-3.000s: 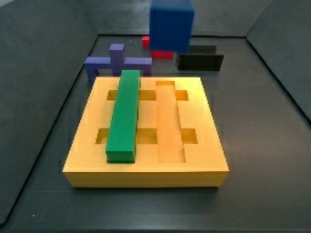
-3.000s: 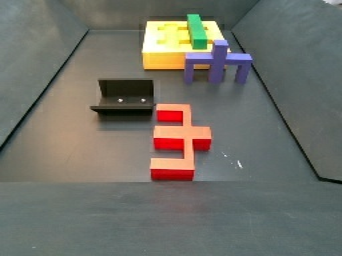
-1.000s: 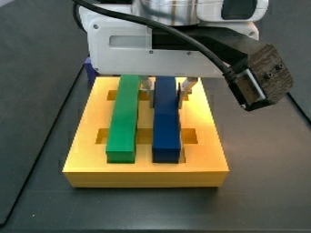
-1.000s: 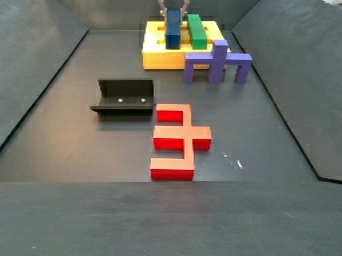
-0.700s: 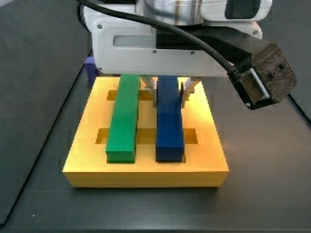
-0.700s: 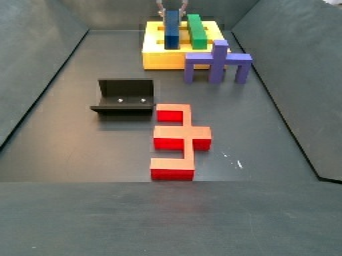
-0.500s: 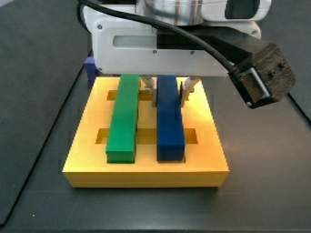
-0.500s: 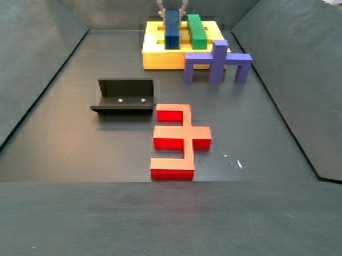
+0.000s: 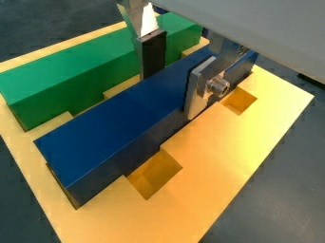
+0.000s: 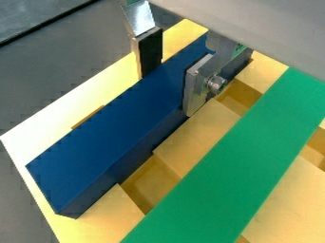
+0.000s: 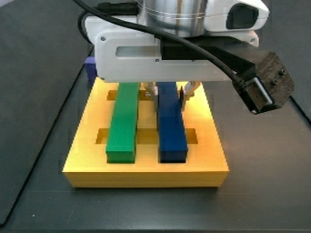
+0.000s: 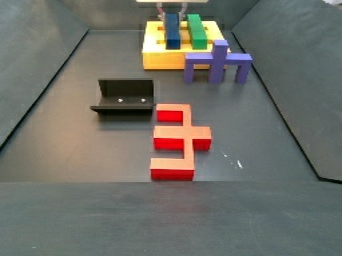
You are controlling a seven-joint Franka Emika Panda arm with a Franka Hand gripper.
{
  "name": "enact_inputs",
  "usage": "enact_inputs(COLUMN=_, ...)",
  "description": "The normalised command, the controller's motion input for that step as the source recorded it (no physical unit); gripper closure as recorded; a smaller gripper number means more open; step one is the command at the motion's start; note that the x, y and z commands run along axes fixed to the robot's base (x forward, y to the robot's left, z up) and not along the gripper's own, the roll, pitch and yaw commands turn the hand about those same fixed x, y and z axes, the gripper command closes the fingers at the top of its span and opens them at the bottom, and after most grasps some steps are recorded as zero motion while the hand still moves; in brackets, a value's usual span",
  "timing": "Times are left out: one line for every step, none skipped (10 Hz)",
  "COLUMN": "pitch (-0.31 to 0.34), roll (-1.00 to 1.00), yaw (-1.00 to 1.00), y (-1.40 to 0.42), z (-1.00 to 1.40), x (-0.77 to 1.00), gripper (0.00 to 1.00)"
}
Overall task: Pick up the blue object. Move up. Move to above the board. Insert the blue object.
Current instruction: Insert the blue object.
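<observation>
While the claw (image 9: 176,65) stands over the board (image 9: 254,180), the blue object (image 9: 127,123) lies between its fingers (image 9: 203,84), clenched around its middle. It rests on the board, parallel to the green bar (image 11: 123,118) just beside it.

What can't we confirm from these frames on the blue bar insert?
- Far end of the long deep-blue rectangular bar: hidden in a side view by the gripper body.
- Bar's underside in the yellow-orange grooved board: covered by the bar in every view.
- Pad contact: in a side view the gripper is too small.
</observation>
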Motion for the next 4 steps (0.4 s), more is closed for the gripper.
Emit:
enact_inputs(pitch=0.0, roll=0.19, yaw=0.04, y=0.0, z=-0.15, x=0.05, gripper=1.0)
enact_inputs(pitch=0.0, roll=0.02, yaw=0.0, y=0.0, z=-0.02, x=0.0, gripper=1.0)
enact_inputs(pitch=0.0, roll=0.0, yaw=0.0, y=0.0, z=0.0, x=-0.02, gripper=1.0)
enact_inputs(pitch=0.0, roll=0.0, yaw=0.0, y=0.0, z=0.0, x=-0.05, gripper=1.0)
